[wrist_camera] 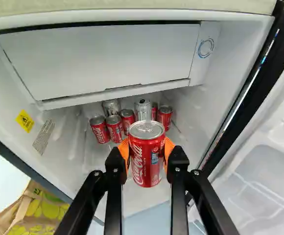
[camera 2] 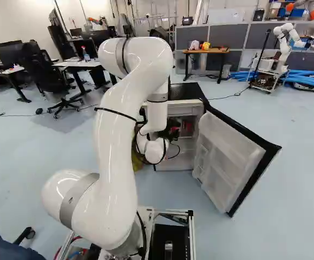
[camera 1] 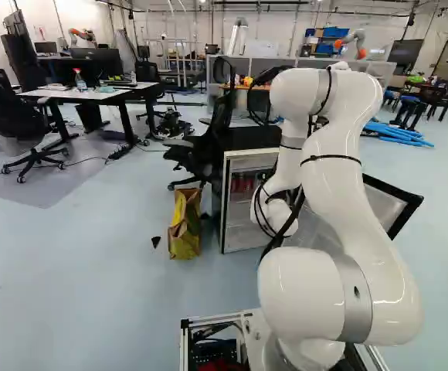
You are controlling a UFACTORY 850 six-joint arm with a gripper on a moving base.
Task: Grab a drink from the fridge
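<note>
The gripper (camera 2: 174, 130) is closed on a red can (wrist_camera: 147, 159), its orange pads (wrist_camera: 169, 149) pressing from both sides. The can is upright at the fridge's (camera 2: 174, 162) opening, nearer its front edge than the other cans (wrist_camera: 114, 128), red and silver, which stand close together towards the back edge under a white compartment (wrist_camera: 103, 61). The fridge door (camera 2: 224, 162) is wide open; a yellow-and-brown bag (camera 1: 184, 232) stands beside the fridge.

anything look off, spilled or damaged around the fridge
One oddity: a small dark scrap lies loose on the floor beside the yellow bag; I can't tell what it is. The held can shows no dents, the cans inside stand upright, and no spill shows.
</note>
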